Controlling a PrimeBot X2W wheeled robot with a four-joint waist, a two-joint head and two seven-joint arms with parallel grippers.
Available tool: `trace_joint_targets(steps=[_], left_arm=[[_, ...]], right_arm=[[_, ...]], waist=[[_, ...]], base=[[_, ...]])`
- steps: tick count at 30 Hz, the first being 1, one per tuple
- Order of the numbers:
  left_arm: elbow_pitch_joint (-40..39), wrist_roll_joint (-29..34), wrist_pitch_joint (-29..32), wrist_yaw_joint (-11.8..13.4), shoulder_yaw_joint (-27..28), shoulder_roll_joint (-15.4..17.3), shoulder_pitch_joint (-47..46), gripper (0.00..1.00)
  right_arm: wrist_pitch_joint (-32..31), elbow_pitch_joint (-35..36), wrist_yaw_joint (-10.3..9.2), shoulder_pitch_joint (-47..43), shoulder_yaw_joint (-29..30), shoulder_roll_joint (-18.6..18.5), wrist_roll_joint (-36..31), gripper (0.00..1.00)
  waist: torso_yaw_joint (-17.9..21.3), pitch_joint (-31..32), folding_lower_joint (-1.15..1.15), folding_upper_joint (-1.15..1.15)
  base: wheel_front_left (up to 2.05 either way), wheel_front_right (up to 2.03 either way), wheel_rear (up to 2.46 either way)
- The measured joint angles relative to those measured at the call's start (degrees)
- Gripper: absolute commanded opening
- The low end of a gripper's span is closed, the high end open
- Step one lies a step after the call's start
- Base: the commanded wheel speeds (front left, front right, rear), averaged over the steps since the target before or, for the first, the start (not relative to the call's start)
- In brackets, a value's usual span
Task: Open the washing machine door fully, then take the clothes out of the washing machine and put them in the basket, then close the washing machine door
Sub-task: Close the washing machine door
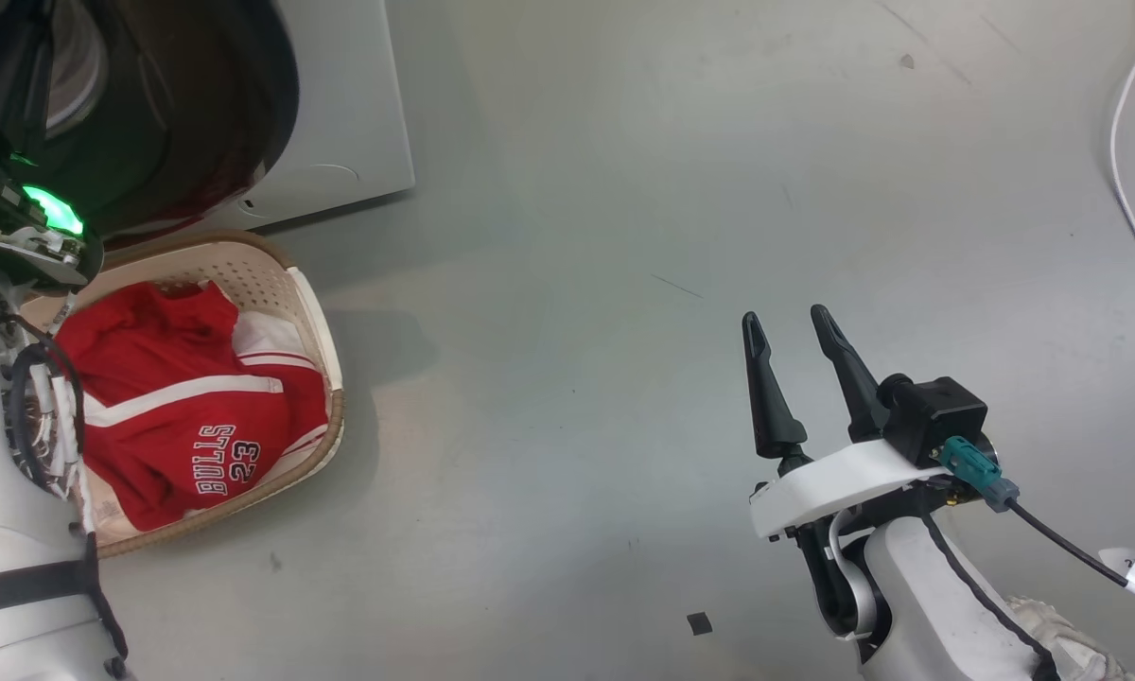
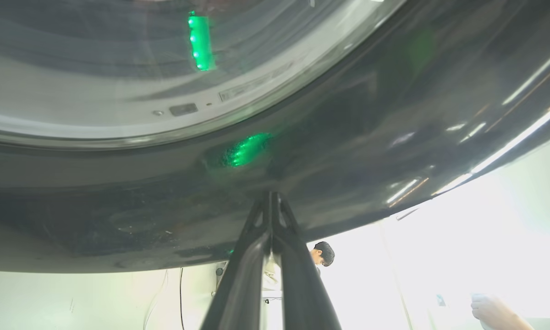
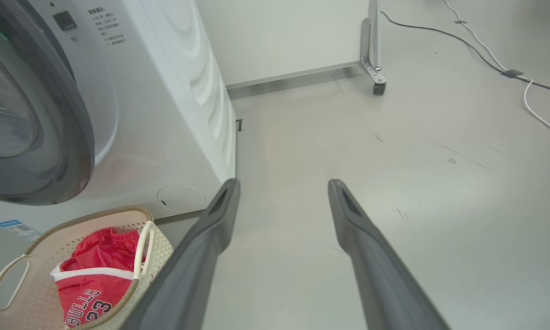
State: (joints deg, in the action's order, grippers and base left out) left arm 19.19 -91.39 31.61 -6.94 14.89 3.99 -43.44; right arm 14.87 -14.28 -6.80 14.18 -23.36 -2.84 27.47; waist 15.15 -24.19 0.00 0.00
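Where clothes [image 1: 175, 416] read "BULLS 23", sticker [image 3: 17, 228] perhaps QR-coded

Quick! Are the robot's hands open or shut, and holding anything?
Left gripper: shut, holding nothing, fingers together at the washing machine door.
Right gripper: open, empty.

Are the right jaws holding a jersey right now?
No, the right jaws stand wide open with bare floor between them, and the red jersey lies in the basket.
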Motion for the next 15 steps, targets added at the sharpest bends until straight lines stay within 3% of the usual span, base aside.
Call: trace_joint_targets(steps=[15], left_arm=[[-1.23,-0.76,-2.91,0.00,1.88,-1.56,6.32,0.00]], right_arm=[[0.00,-3.09,-0.01,0.28,0.78,-0.02,-1.96,1.00]], waist=[[-5.92,5.30,0.00,0.00]], base=[[0.00,0.00,0.00]])
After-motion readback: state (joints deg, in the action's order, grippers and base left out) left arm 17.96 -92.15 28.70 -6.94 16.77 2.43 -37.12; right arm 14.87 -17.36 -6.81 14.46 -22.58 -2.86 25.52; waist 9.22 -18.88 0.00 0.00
